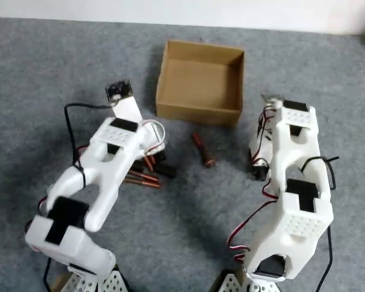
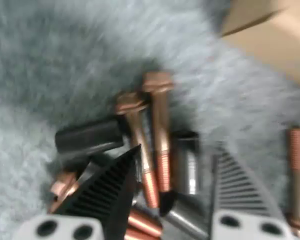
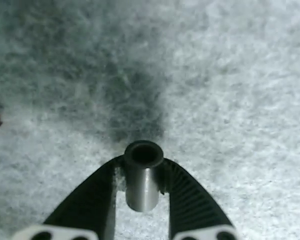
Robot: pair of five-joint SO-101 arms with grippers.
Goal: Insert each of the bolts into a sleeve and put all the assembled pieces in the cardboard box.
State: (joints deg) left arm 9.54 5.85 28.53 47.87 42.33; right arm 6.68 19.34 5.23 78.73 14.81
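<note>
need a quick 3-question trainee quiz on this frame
1. True or false: the right pincer is shut on a sleeve.
2. How many pieces lie in the cardboard box?
3. What lies below the open left pincer? A) a heap of bolts and sleeves B) the cardboard box C) a screwdriver
Key: 1 true; 2 zero; 3 A.
</note>
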